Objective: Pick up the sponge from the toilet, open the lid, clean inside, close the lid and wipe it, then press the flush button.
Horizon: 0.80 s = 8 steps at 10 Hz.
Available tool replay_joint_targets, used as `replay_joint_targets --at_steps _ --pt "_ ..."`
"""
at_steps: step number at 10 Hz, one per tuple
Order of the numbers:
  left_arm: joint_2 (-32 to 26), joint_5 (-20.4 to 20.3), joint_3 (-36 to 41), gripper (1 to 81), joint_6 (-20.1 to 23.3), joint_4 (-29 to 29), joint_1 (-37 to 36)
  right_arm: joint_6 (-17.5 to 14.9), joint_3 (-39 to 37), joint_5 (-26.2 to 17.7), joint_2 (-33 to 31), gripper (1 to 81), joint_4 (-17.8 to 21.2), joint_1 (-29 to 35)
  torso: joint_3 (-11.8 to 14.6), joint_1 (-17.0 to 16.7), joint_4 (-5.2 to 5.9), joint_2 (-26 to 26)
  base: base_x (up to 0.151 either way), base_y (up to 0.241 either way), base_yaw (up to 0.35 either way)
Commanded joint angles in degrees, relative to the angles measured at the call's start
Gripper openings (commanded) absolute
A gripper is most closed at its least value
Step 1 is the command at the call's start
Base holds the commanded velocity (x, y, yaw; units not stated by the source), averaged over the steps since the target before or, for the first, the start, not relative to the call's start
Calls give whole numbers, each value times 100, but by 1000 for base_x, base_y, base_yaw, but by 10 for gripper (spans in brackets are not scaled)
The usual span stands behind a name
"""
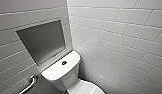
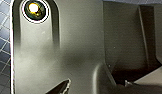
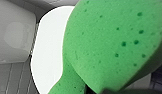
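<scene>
A green sponge (image 3: 109,42) hovers over the closed white toilet lid (image 3: 48,50), seemingly pinched in the right jaws; the left jaws' state cannot be told. Wiping well likely needs flat, firm contact across the lid.

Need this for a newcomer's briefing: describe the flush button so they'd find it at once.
Find the white toilet in the corner of the tiled walls; its tank stands just below a grey wall niche. The flush button sits in the middle of the tank's flat top. It is a small dark round spot, the sole dark mark on that white surface.
</scene>
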Motion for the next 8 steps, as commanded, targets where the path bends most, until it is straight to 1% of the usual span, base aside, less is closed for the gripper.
replay_joint_targets --at_steps 1,3,5,6,8 --pt "-44 371 25 811 -18 -38 -195 -18 375 49 -560 10 -255 93 0 0 0 0 0 0 0" --pt "-115 388 156 811 -36 -56 -406 -35 367 58 -807 10 -255 -241 0 0 0 0 0 0 0" --pt "-315 441 420 811 -45 -90 -686 -44 228 101 -939 10 -264 -688 0 0 0 0 0 0 0" --pt "-517 450 647 811 -45 -204 -775 -36 9 268 -922 10 -308 -935 0 0 0 0 0 0 0" --pt "-1000 442 1375 811 -53 -371 -898 -36 -273 392 -844 10 -396 -1384 0 0 0 0 0 0 0"
